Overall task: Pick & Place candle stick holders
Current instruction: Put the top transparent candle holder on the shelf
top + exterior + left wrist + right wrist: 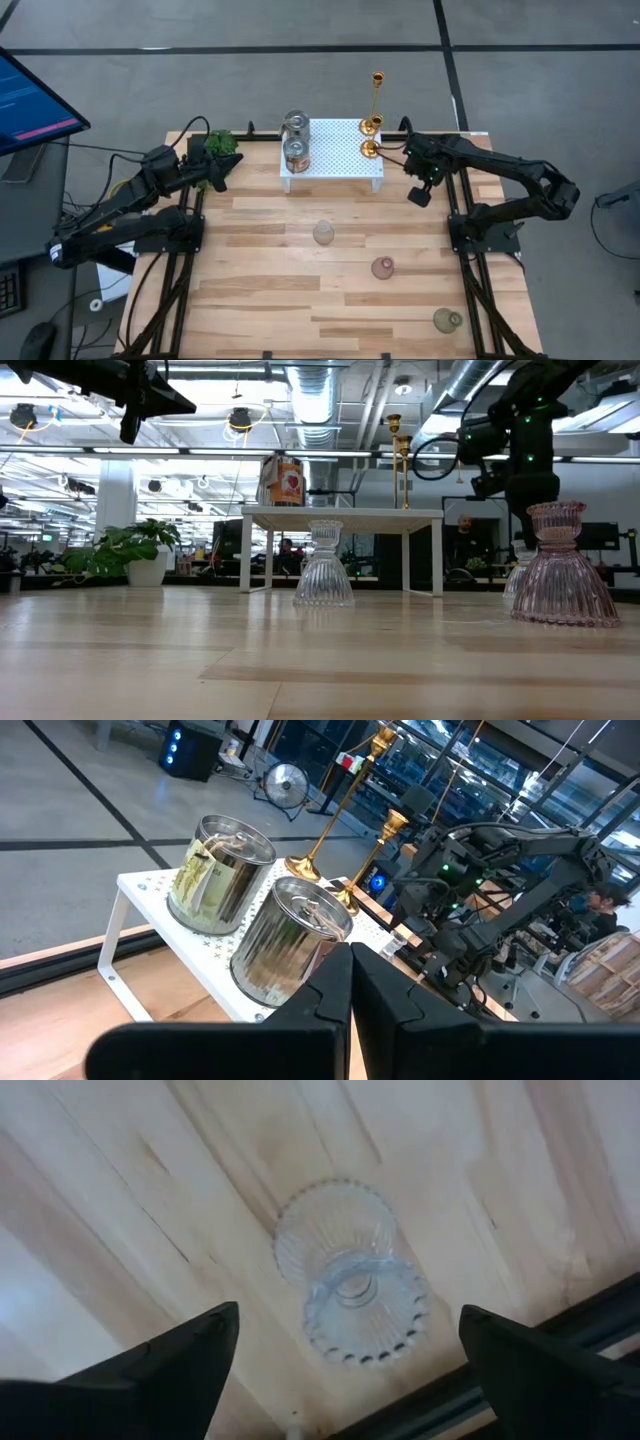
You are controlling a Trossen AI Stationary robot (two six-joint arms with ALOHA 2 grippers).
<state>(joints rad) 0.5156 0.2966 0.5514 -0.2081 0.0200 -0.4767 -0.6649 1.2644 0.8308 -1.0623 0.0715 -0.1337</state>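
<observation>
Likely top-heavy and slippery: tall thin-stemmed shiny brass candle stick holder (377, 96) on white perforated shelf (335, 150), best pinched mid-stem; right claw (419, 194) spread apart, left claw (350, 995) together.

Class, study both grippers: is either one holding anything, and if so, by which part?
Nothing is held. The left gripper is shut on nothing beside the white shelf; the right gripper hangs open above the table.

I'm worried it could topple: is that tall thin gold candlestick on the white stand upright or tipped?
Upright: the tall gold candlestick rises straight from the white perforated stand, base flat on it.
</observation>
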